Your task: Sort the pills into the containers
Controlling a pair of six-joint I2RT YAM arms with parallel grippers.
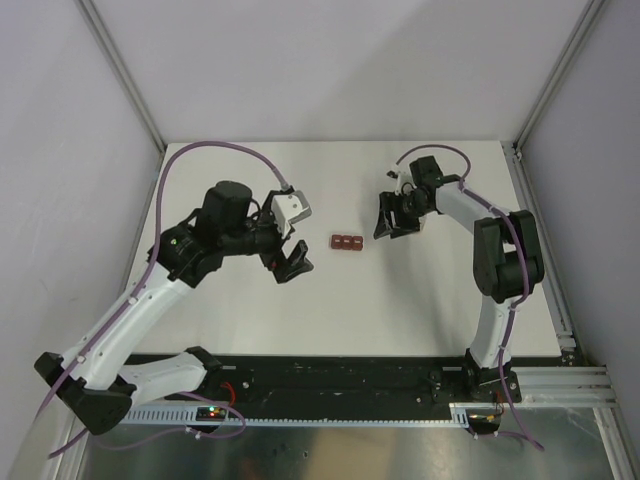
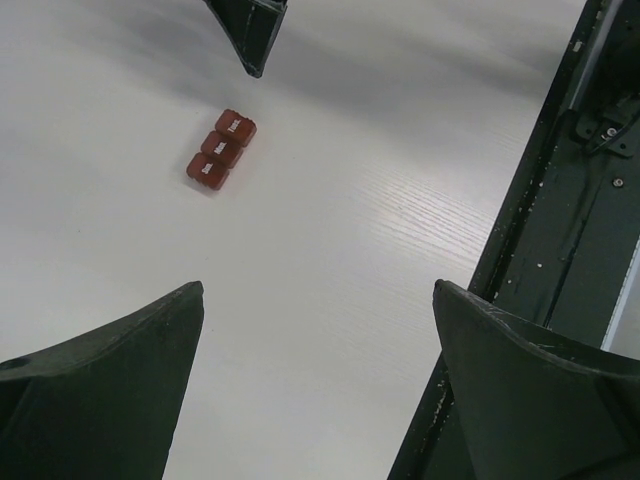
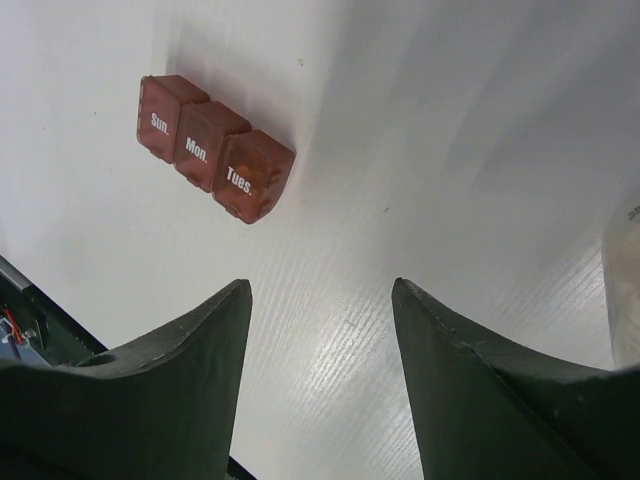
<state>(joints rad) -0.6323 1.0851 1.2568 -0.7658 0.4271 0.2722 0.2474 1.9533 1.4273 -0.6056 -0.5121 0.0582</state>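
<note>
Containers [image 1: 347,243]: one dark red strip of three square compartments, lying flat near the middle of the bench [image 1: 300,320], touched by neither arm.
Lids: all three look shut; the right wrist view reads "Sun.", "Mon.", "Tues." in white on them.
Pills: I cannot tell through the tinted plastic whether any are inside.
Left claw [image 1: 293,265]: wide open, only bare bench between its fingers; in the top view it sits at about 8 o'clock from the strip, near it but apart.
Strip from the left wrist: up at about 11 o'clock, well beyond the fingertips.
Right claw [image 1: 395,220]: jaws apart, nothing gripped, white bench showing in the gap; at about 2 o'clock from the strip in the top view, near but not touching.
Strip from the right wrist: at about 11 o'clock, the "Tues." end nearest the fingers.
Translucent shape [image 3: 625,285]: at 3 o'clock in the right wrist view, outside the right-hand finger, too blurred to identify.
</note>
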